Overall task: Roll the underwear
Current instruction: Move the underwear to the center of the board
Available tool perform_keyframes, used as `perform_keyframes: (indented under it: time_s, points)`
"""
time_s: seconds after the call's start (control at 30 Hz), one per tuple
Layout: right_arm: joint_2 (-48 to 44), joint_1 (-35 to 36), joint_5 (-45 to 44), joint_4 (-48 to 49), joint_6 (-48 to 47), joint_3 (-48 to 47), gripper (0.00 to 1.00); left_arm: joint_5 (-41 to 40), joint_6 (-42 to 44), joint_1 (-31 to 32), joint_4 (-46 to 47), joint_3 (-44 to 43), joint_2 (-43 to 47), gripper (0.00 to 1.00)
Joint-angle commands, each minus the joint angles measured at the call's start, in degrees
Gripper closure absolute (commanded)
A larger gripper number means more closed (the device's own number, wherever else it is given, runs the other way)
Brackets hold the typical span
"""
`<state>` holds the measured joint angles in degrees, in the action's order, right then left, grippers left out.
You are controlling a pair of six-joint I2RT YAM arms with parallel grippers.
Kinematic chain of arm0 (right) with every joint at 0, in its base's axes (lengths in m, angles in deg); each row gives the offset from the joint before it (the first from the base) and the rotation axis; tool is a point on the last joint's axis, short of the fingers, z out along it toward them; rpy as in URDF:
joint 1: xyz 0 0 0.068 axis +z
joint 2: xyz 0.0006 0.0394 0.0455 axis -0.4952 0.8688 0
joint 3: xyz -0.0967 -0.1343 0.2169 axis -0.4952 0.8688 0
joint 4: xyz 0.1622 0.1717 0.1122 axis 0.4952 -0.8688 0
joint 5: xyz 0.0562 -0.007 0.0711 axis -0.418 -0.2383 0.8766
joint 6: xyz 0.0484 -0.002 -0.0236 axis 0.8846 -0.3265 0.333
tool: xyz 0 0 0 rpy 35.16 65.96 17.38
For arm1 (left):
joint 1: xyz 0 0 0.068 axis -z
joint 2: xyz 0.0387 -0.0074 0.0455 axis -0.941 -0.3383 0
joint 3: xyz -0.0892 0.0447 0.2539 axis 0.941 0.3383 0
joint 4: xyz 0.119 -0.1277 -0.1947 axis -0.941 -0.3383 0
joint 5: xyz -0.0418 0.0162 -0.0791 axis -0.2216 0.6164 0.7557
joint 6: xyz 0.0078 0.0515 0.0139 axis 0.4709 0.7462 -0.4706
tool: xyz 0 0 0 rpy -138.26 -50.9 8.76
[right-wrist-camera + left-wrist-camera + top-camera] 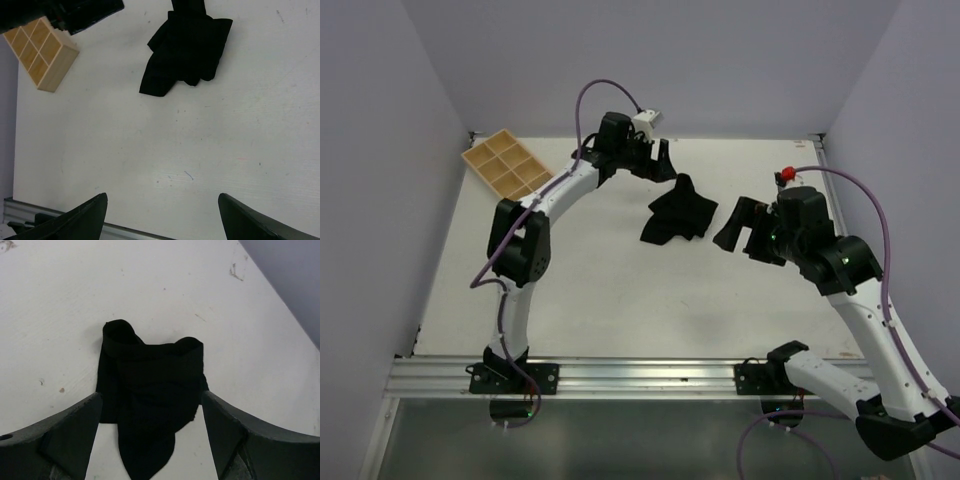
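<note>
The left gripper, its two black fingers spread wide and empty, hovers with the crumpled black fabric underwear lying between and just ahead of its fingertips on the white table. The right gripper, also spread and holding nothing, has the garment well ahead of it. Rolling looks not yet begun; the next move probably calls for flattening the cloth, then pinching one edge.

Underwear lies between left fingers and right fingers.
</note>
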<state>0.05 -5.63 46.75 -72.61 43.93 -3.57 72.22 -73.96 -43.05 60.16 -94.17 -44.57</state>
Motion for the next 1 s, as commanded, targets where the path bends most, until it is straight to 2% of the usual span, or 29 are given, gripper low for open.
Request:
perform_keyframes:
  time_s: [0.0, 0.5, 0.6, 0.63, 0.67, 0.7, 0.73, 0.77, 0.8, 0.87, 0.97]
  points:
    - [-1.23, 0.03, 0.59, -0.99, -1.75, -0.36, 0.06, 2.26, 2.60, 0.24, 0.23, -7.41, -7.84, 0.16]
    - [-2.11, 0.03, -1.43, -7.40, -3.24, -2.65, 0.07, 5.87, -10.49, 1.91, 25.19, -9.25, -24.65, 0.23]
    - [-1.85, 0.03, -2.14, -8.55, -4.73, -2.65, 0.07, 8.24, -13.39, 2.35, 28.26, -8.74, -25.80, 0.46]
    - [-1.59, 0.03, -2.23, -8.55, -5.17, -2.65, 0.07, 8.25, -13.92, 2.35, 29.15, -7.69, -25.19, 0.62]
    - [-1.15, 0.03, -2.40, -8.38, -5.61, -2.57, 0.07, 8.25, -14.63, 2.44, 30.29, -5.68, -22.75, 0.68]
    - [-0.71, 0.03, -2.66, -8.03, -6.57, -2.48, 0.07, 8.07, -14.63, 2.44, 32.56, -2.01, -21.24, 0.79]
    - [-0.19, 0.03, -3.80, -7.07, -6.85, -2.22, 0.07, 8.07, -14.55, 2.53, 32.85, -0.32, -19.66, 0.85]
    - [1.30, 0.03, -4.68, -5.84, -6.93, -1.52, 0.07, 8.94, -13.15, 2.53, 31.37, 1.88, -16.43, 0.95]
    - [2.27, 0.03, -5.99, -5.83, -6.33, -1.42, 0.07, 8.95, -12.01, 2.53, 29.53, 1.90, -14.65, 0.95]
    - [5.16, -0.06, -10.64, -3.64, -4.31, -2.38, 0.07, 9.38, -9.38, 2.61, 27.76, 7.94, -7.83, 0.97]
    - [11.67, -0.06, -10.23, 4.61, -4.21, -3.35, 0.08, 9.91, -5.60, 2.79, 26.17, 20.50, 1.93, 0.96]
